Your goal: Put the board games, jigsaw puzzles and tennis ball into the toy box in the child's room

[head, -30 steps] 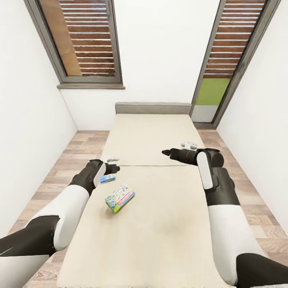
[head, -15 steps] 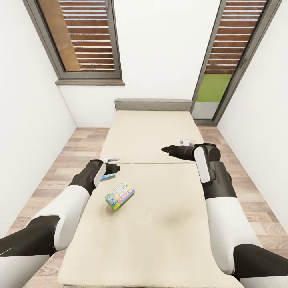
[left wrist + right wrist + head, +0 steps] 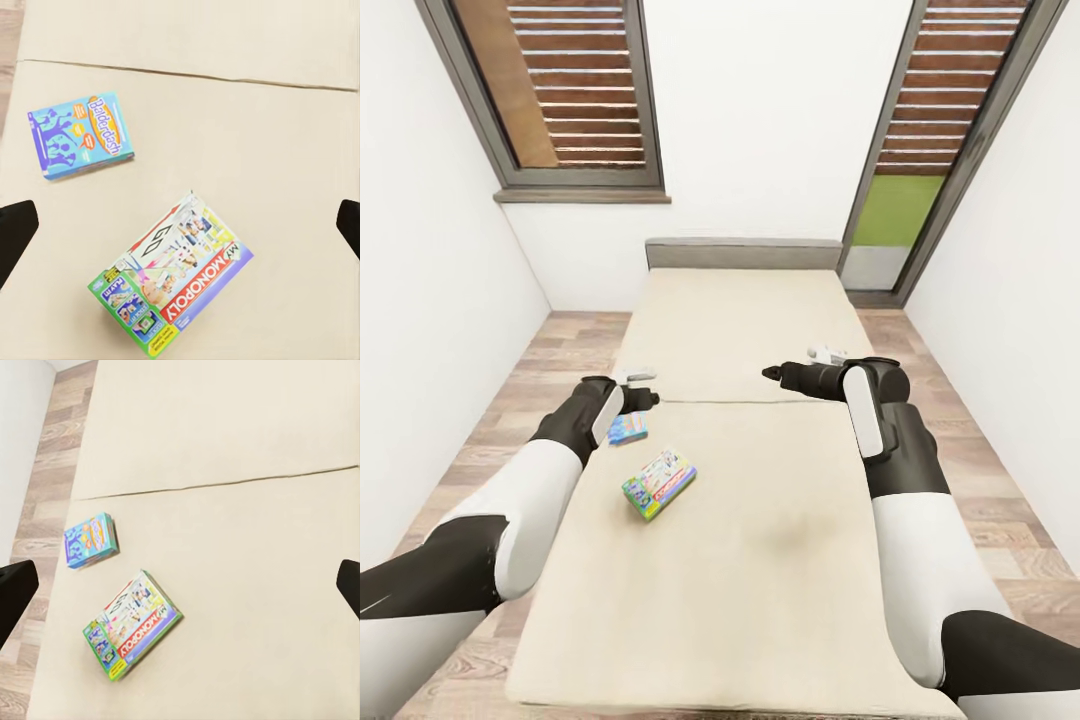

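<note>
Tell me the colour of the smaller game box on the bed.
Light blue with an orange title band; the left wrist view shows it best.

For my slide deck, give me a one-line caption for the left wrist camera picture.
Two board games, a blue box and a Monopoly box, lie apart on the cream bed.

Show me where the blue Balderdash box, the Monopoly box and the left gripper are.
Balderdash box [image 3: 81, 135], left wrist view, middle of its blue printed lid.
Monopoly box [image 3: 172, 277], left wrist view, middle of its lid artwork.
left gripper [image 3: 650, 398], head view, at its fingertips above the bed's edge.
</note>
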Robot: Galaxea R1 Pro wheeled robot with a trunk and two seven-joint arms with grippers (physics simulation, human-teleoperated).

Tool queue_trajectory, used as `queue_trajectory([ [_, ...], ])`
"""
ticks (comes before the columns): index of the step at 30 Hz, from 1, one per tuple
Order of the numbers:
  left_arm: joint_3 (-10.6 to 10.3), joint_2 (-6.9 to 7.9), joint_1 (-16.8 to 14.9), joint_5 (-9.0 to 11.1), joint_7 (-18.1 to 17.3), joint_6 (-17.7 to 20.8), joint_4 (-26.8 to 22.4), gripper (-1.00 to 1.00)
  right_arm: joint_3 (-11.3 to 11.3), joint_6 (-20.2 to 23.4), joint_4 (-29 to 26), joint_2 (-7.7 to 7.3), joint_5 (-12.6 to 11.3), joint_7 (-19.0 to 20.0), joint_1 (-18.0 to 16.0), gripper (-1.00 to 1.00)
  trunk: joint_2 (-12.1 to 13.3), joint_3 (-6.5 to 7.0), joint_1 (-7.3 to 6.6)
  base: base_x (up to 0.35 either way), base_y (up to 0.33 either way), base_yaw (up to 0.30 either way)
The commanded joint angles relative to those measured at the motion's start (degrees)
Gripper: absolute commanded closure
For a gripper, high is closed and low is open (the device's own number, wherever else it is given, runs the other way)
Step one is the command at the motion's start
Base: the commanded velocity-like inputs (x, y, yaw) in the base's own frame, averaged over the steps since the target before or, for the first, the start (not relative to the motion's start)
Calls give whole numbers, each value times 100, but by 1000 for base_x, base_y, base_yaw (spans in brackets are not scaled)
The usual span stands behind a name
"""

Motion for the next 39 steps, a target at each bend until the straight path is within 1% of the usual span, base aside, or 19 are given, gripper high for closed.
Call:
queue_trajectory([
  [1,34,-5,-33,18,22,30,0,-100,-14,27,-5,6,8,20,-5,-100,-7,-17,1,0,0,0],
  [10,34,-8,-298,19,34,52,31,-100,-9,27,-27,6,-21,20,-4,-100,-7,-100,1,0,0,0],
  [24,38,-37,-362,19,47,36,44,-100,18,27,-111,38,-61,20,-29,-100,-7,-231,1,0,0,0],
  [30,42,-54,-363,19,51,34,46,-100,13,27,-77,41,-63,20,-189,-100,-7,-286,1,0,0,0],
  [32,42,-60,-364,19,54,34,46,-100,7,27,-45,41,-63,20,-306,-100,-7,-305,1,0,0,0],
  [39,43,-65,-366,19,57,27,52,-100,-12,27,26,30,-63,20,-550,-100,-7,-370,1,0,0,0],
])
